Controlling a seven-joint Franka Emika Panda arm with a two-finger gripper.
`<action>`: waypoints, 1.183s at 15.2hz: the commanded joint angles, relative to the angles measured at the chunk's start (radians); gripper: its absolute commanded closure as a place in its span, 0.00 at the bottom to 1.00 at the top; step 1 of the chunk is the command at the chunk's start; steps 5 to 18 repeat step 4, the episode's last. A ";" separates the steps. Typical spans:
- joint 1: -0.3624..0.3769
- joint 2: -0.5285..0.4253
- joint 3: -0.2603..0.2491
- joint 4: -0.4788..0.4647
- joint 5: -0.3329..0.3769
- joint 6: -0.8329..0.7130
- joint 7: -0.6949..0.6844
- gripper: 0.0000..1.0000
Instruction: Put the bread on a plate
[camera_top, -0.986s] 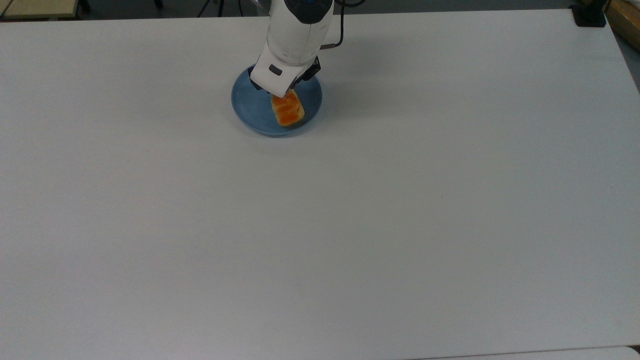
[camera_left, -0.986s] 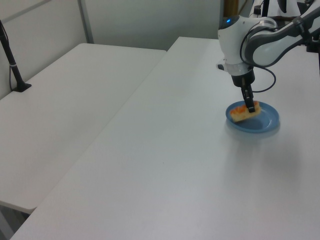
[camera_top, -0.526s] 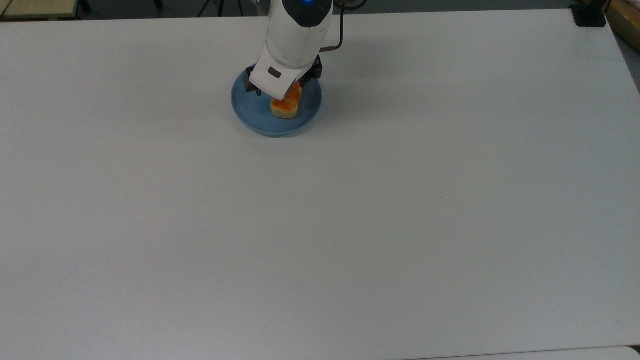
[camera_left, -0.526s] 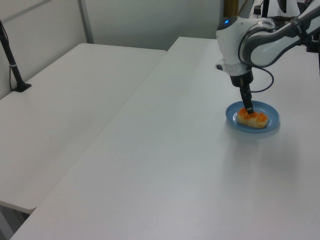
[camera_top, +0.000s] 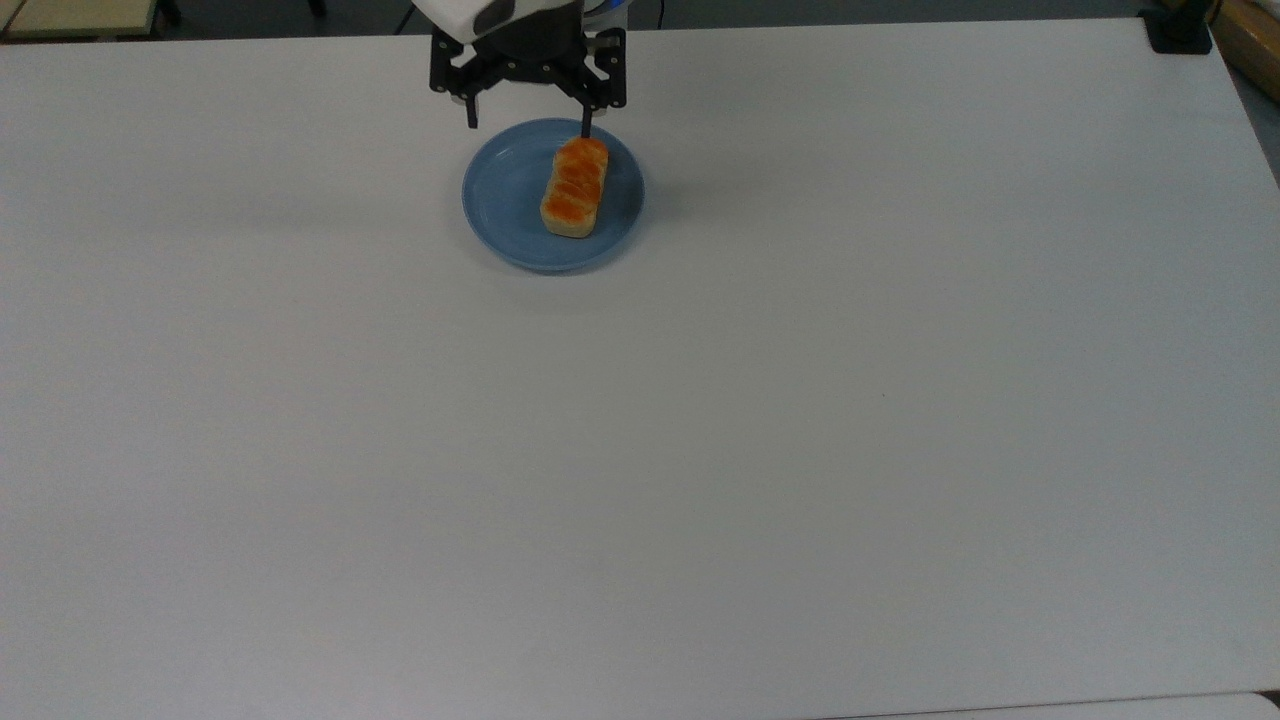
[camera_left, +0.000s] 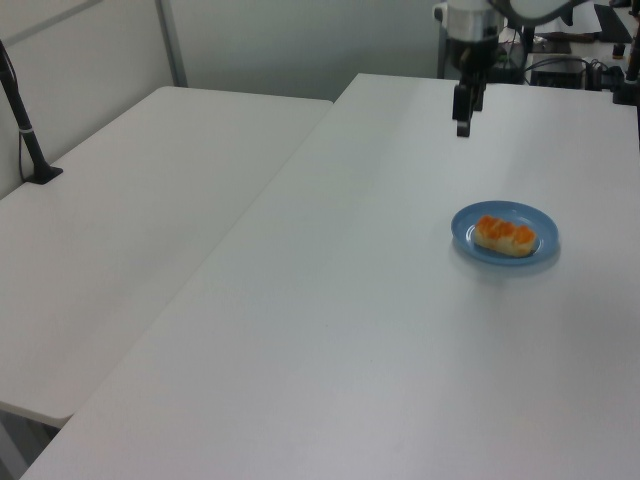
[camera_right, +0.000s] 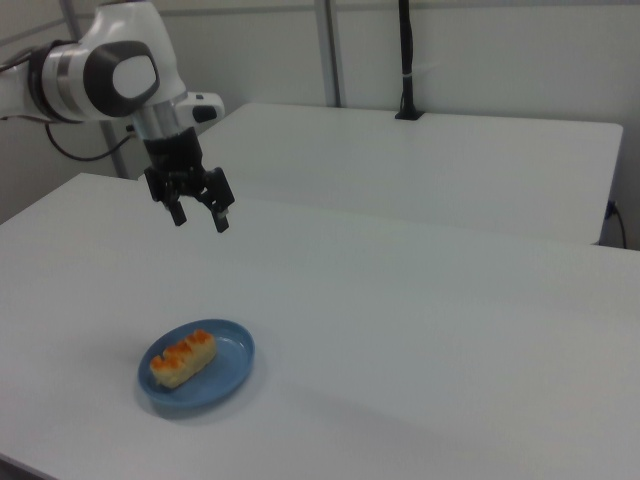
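- One bread (camera_top: 575, 187) is lying flat on the one blue plate (camera_top: 510, 205), glazed top facing up, resting on the half of the plate nearer the top view's right; half a second ago it was sitting under the gripper, and a second ago it was hanging tilted between the fingers.
- The plate is sitting on the white table (camera_top: 700, 420), in the same spot as before.
- One gripper (camera_top: 528, 115) is now hovering well above the plate with its two fingers spread wide and gripping nothing; earlier it was down at the bread.
- In the top view, one fingertip (camera_top: 586, 128) is appearing just over the far end of the bread, while the right view is showing the gripper (camera_right: 200, 216) clearly high above and apart from it.
- The left view is showing the gripper (camera_left: 463, 122) edge-on.
- The right view is showing a second table (camera_right: 420, 160) behind, bearing a dark upright post (camera_right: 405, 60).
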 joint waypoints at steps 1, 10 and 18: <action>-0.031 -0.020 0.004 0.026 0.015 -0.030 0.048 0.00; -0.031 -0.023 0.001 0.028 0.013 -0.031 0.036 0.00; -0.031 -0.023 0.001 0.028 0.013 -0.031 0.036 0.00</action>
